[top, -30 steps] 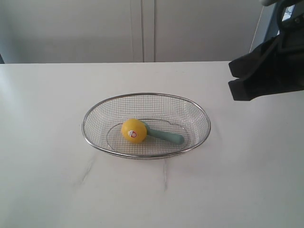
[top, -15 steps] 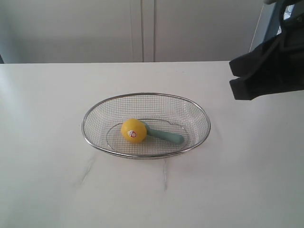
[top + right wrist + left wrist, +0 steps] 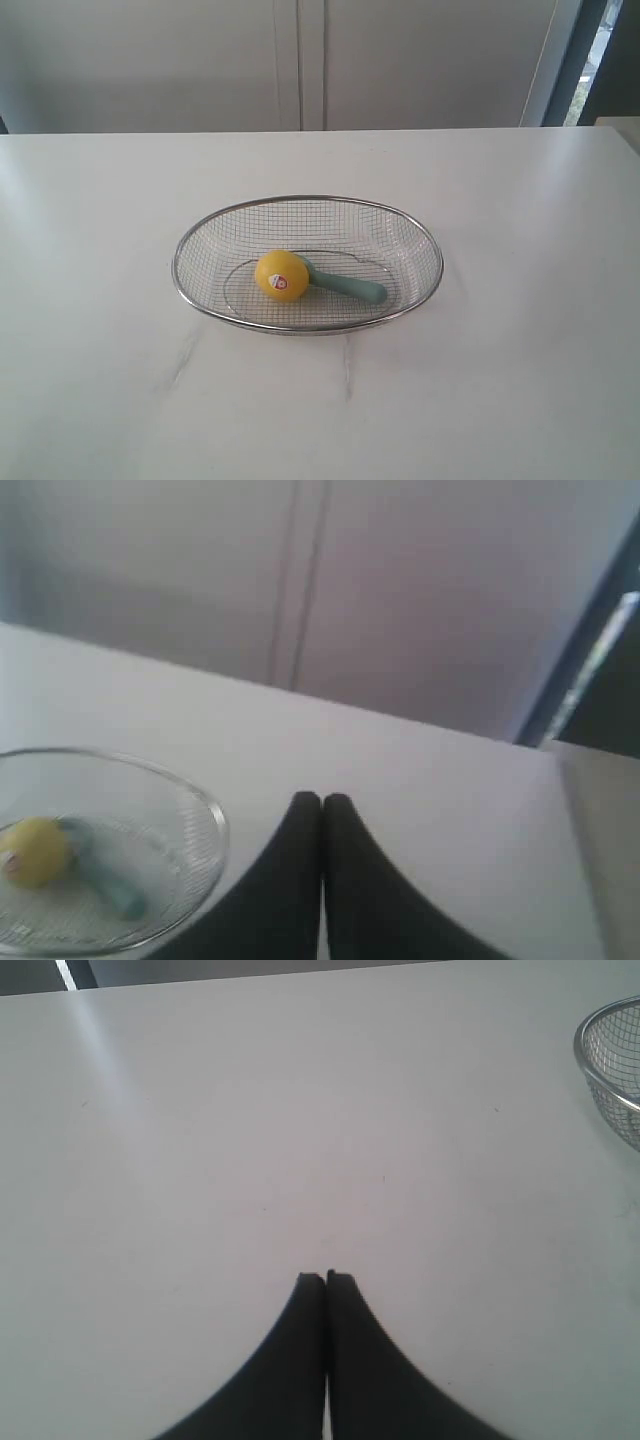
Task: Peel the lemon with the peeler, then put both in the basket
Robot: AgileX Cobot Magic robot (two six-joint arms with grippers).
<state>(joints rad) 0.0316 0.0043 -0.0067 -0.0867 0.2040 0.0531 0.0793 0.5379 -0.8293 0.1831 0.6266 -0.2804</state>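
The yellow lemon, its red-and-white sticker facing the camera, lies inside the wire-mesh basket in the middle of the white table. The teal peeler lies in the basket too, its head tucked behind the lemon. Neither arm shows in the exterior view. My left gripper is shut and empty over bare table, with the basket rim off to one side. My right gripper is shut and empty, apart from the basket, where the lemon and peeler appear blurred.
A white table spreads on all sides of the basket. Pale cabinet doors stand behind its far edge, with a dark gap at the back right.
The right arm, seen at the upper right of the exterior view in both earlier frames, has left that view. Lemon, peeler and basket have not moved.
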